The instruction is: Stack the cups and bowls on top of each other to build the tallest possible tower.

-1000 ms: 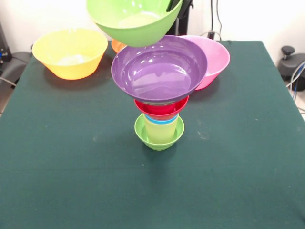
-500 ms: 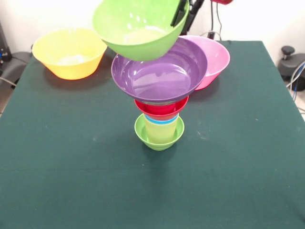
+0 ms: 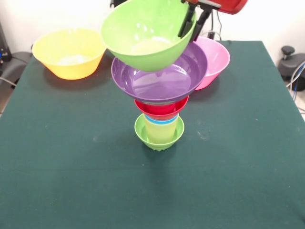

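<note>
The green table [image 3: 71,181] was the biggest thing, covered with a dark green cloth.

The big green bowl [image 3: 143,38] hung in the air, tipped a little, above the purple bowl. The gripper [image 3: 193,21] held it by its rim on the right side, one black finger inside the bowl and one outside. The red part of the arm [image 3: 228,5] showed at the top edge.

The big yellow bowl [image 3: 69,51] sat on the table at the far left, well apart from the others. The big pink bowl [image 3: 214,59] sat on the table on the right, partly behind the purple bowl.

The wide purple bowl [image 3: 157,83] was the top of the tower [image 3: 159,119], which stood near the middle of the table. The green bowl's bottom was very close over the purple bowl, and I could not tell if they touched.

Under the purple bowl sat the small red bowl [image 3: 161,107]. Below that, thin rims of the cups showed, with a blue cup [image 3: 162,121] rim and a pale yellow cup [image 3: 161,131] under it. At the very bottom, the small lime-green bowl [image 3: 143,133] rested on the table and held them all.
</note>
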